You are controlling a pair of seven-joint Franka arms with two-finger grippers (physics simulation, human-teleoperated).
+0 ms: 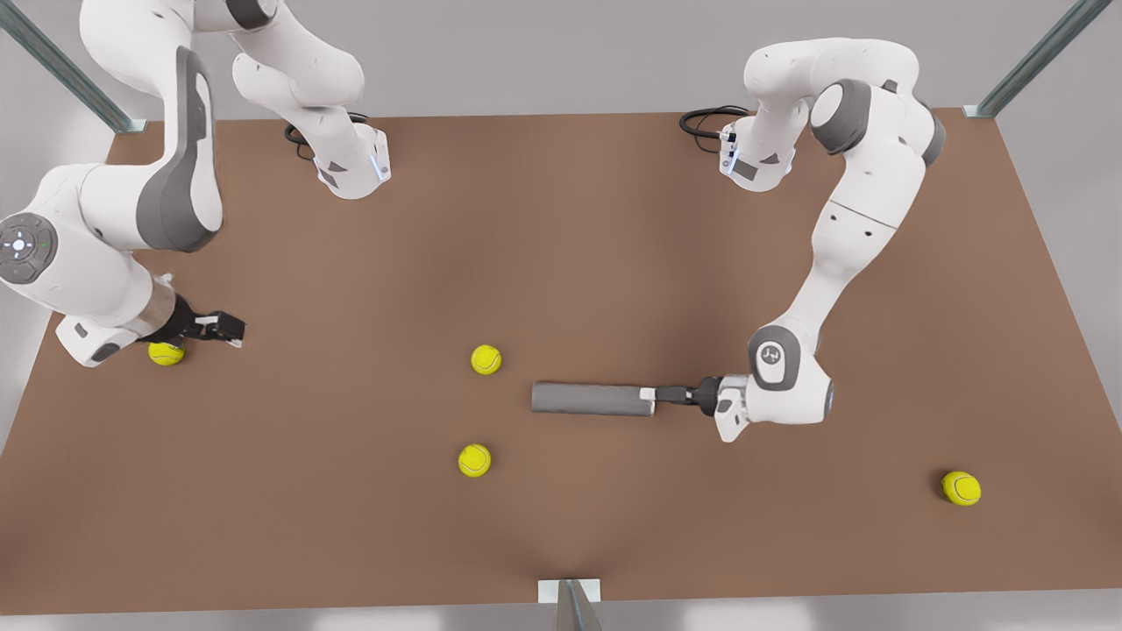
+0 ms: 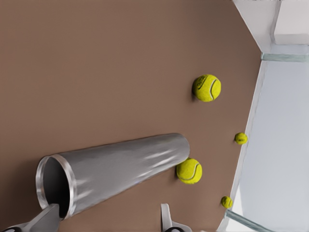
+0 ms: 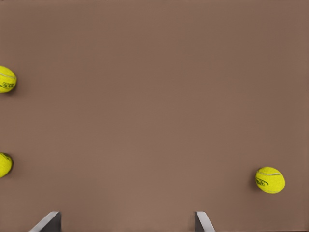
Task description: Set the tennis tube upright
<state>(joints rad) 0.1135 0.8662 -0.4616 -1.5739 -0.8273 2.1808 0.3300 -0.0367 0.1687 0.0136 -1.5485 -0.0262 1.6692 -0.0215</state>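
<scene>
The tennis tube (image 1: 592, 398) lies flat on the brown table (image 1: 561, 219), a dark grey cylinder with its silvery rim toward the front view's right. My left gripper (image 1: 653, 396) reaches in level at that rim end. In the left wrist view the tennis tube (image 2: 125, 166) shows its hollow mouth, and my left gripper (image 2: 108, 212) is open, with one finger (image 2: 48, 218) right at the rim and the other well off to the side. My right gripper (image 1: 230, 329) hovers open at the front view's far left; in its wrist view the right gripper (image 3: 126, 217) holds nothing.
Yellow tennis balls lie scattered: one (image 1: 486, 359) just beyond the tube's closed end, one (image 1: 474, 460) nearer the front edge, one (image 1: 961, 488) far right, and one (image 1: 166, 353) under the right arm's wrist. Both arm bases stand at the back edge.
</scene>
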